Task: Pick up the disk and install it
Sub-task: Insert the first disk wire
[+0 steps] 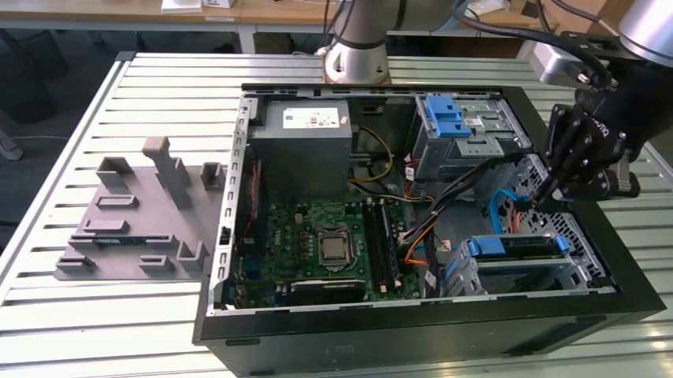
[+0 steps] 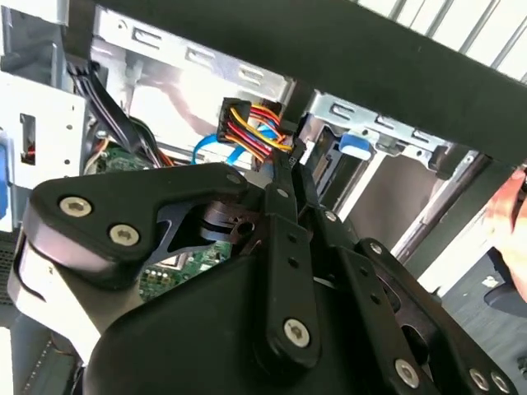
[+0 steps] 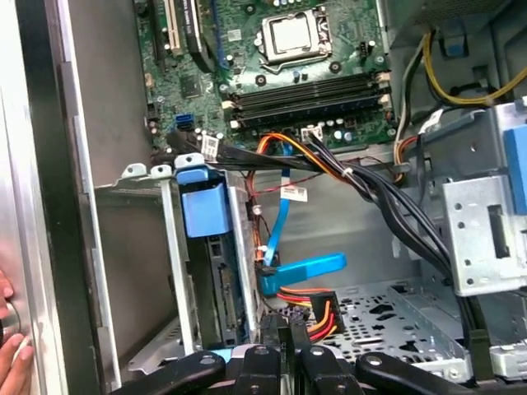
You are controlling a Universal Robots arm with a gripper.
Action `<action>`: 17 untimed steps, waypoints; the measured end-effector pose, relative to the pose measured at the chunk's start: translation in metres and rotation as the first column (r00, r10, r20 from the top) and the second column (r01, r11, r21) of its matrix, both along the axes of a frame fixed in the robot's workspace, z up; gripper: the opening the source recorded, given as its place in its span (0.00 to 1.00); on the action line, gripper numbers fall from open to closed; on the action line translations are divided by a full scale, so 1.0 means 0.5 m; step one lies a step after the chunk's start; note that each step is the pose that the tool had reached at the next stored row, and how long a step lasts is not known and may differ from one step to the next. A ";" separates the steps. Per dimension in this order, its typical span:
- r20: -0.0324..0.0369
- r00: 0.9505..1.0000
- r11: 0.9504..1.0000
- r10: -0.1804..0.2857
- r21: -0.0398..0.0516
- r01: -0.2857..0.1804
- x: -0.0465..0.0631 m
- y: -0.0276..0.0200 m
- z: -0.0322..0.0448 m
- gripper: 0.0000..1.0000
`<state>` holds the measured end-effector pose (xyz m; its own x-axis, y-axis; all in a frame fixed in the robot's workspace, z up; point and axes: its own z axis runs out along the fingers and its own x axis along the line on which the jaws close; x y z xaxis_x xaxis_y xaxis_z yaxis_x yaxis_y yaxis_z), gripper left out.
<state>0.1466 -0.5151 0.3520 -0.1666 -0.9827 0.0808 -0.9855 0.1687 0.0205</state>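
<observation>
The disk [image 1: 512, 246] sits in the drive cage [image 1: 573, 272] inside the open computer case [image 1: 421, 331]. The gripper [image 1: 541, 197] hangs just above it with its fingers [image 3: 284, 341] pinched together on a bundle of coloured wires [image 3: 311, 306].

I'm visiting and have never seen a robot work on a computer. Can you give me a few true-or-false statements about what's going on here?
1. The gripper is inside the open computer case. True.
2. The disk sits in a bay in the case. True.
3. The grey fixture lies inside the case. False: it lies on the table beside it.
4. The case's side panel is closed. False: the motherboard is exposed.
</observation>
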 end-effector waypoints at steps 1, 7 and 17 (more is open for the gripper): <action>0.001 1.000 1.000 0.001 0.000 -0.001 -0.002 -0.0037 0.000 0.16; 0.003 1.000 1.000 0.014 0.000 -0.014 -0.006 -0.0242 0.000 0.16; 0.016 0.994 0.994 0.108 -0.001 -0.108 -0.009 -0.0306 -0.004 0.16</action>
<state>0.1419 -0.5304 0.3502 -0.0604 -0.9950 0.0794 -0.9981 0.0610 0.0048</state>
